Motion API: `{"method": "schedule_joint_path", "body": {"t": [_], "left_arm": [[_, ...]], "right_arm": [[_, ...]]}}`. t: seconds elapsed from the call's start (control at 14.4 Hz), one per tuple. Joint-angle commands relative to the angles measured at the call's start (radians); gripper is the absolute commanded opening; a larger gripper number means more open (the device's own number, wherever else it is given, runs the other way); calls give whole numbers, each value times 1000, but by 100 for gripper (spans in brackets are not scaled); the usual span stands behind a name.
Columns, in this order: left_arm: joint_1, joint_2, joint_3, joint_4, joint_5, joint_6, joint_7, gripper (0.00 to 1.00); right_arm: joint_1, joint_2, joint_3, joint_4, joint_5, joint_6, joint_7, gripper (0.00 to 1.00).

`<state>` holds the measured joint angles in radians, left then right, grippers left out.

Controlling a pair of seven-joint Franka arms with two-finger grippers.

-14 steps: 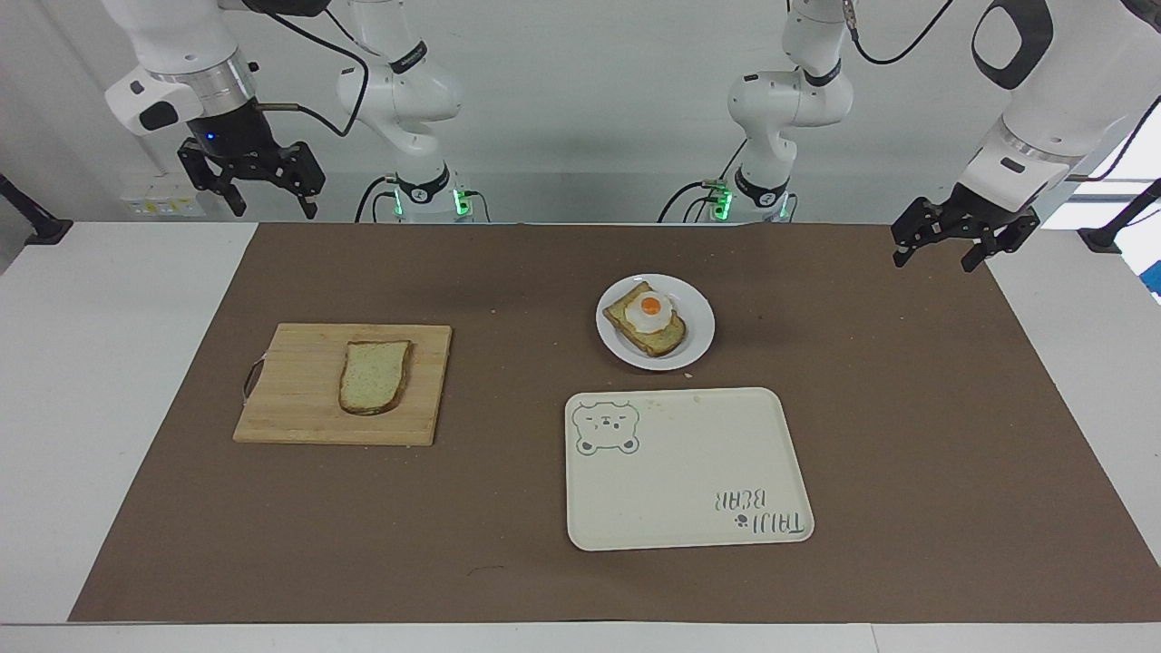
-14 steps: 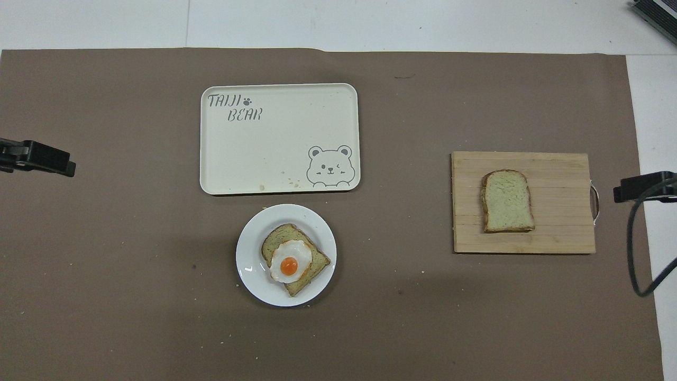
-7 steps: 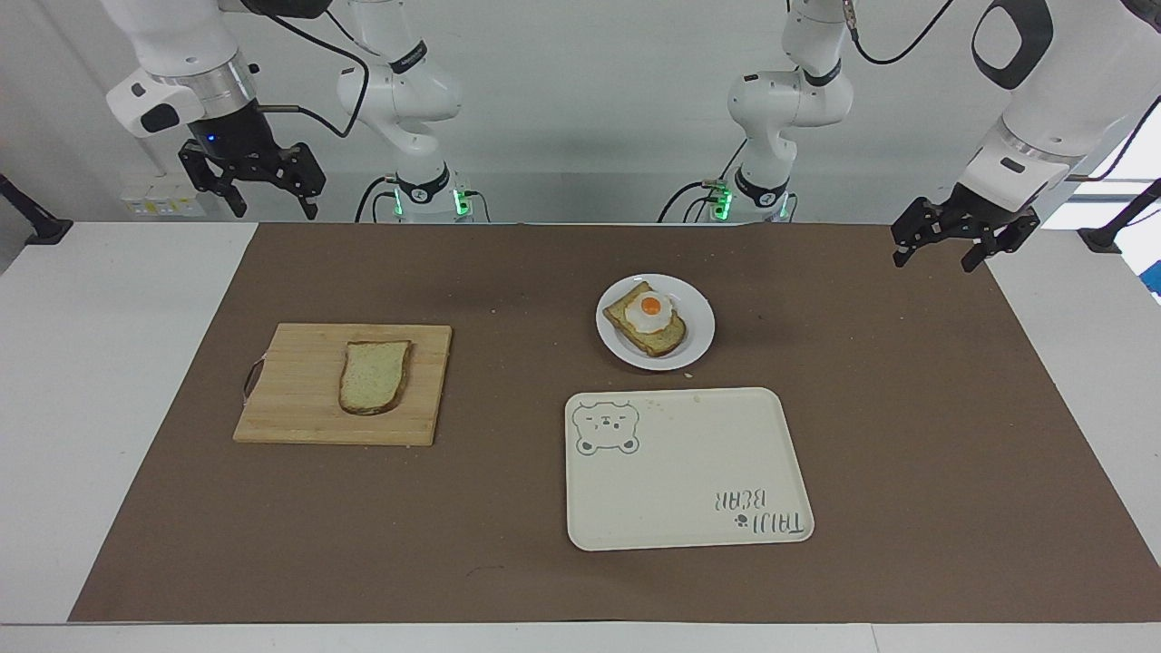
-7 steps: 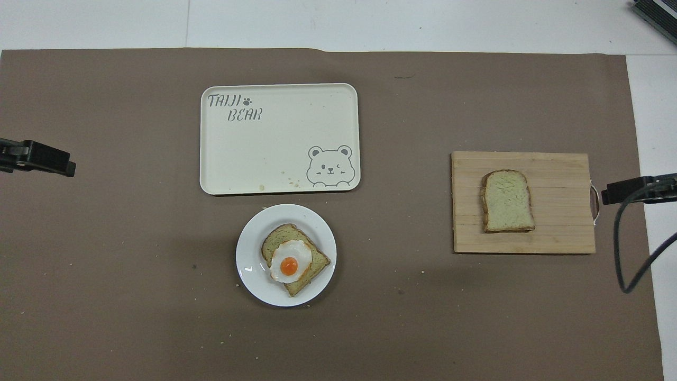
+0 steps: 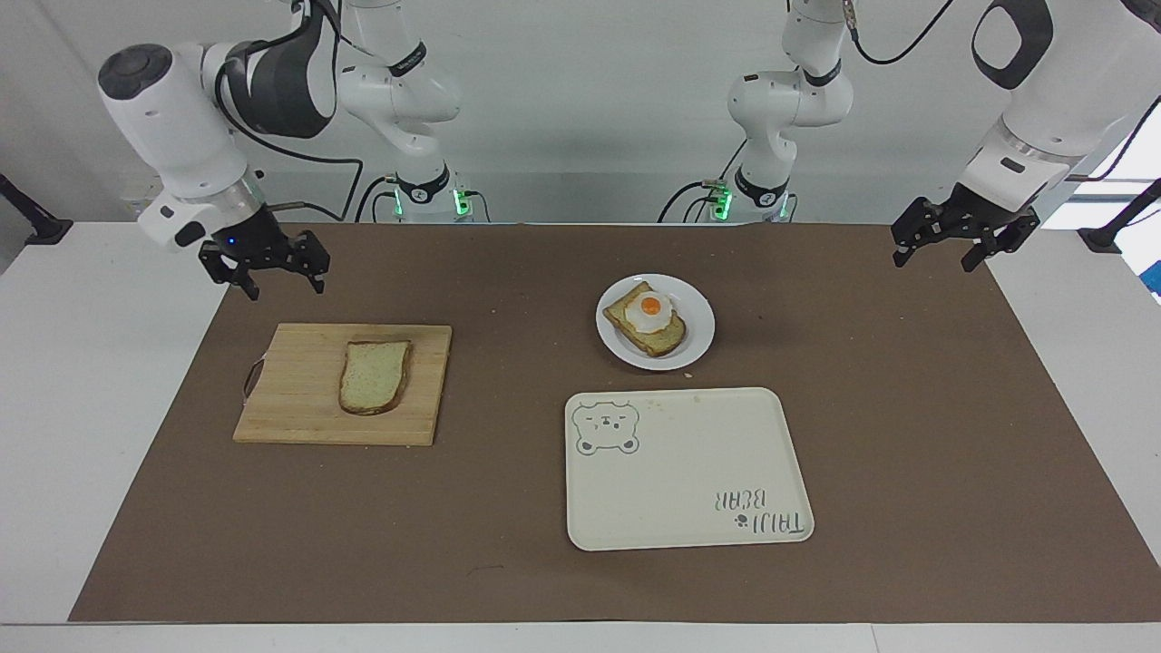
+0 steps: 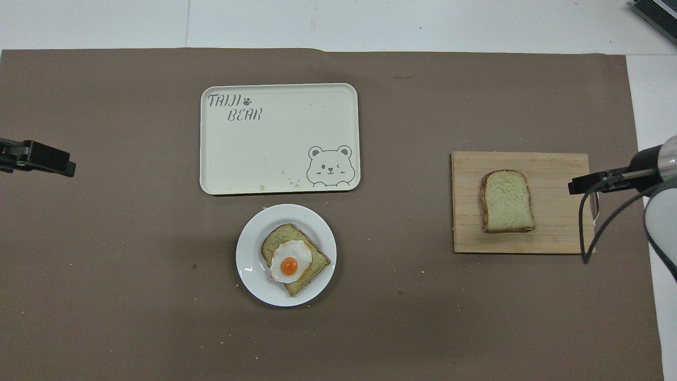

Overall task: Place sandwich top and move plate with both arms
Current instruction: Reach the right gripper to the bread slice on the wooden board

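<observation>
The sandwich top point(image 5: 374, 376), a plain speckled slice, lies flat on a wooden cutting board point(image 5: 299, 399); it also shows in the overhead view point(image 6: 506, 201). The white plate point(image 5: 694, 340) holds a bread slice topped with a fried egg point(image 5: 649, 308), and shows in the overhead view point(image 6: 251, 275). My right gripper point(image 5: 286, 290) is open and empty, in the air over the board's handle end point(image 6: 582, 185), apart from the slice. My left gripper point(image 5: 931, 265) is open and empty, waiting over the mat's edge at the left arm's end point(image 6: 55, 161).
A cream rectangular tray point(image 5: 689, 535) with a bear drawing lies just farther from the robots than the plate. A brown mat point(image 5: 907, 435) covers most of the white table. The board has a metal handle point(image 5: 251, 379) at the right arm's end.
My right gripper has come down and moved in toward the cutting board's handle end. The left arm, the bread, the plate and the tray have not moved.
</observation>
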<state>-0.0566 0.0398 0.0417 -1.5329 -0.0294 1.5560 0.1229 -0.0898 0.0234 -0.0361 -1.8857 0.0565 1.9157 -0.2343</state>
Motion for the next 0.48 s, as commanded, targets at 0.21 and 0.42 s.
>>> {"method": "schedule_joint_path", "body": {"t": [0.21, 0.42], "left_arm": [[14, -20, -11, -16, 8, -10, -8, 100], [14, -20, -11, -16, 8, -10, -6, 100]], "right_arm": [[-18, 78, 7, -108, 55, 195, -63, 100], [-18, 95, 7, -174, 94, 287, -86, 100]]}}
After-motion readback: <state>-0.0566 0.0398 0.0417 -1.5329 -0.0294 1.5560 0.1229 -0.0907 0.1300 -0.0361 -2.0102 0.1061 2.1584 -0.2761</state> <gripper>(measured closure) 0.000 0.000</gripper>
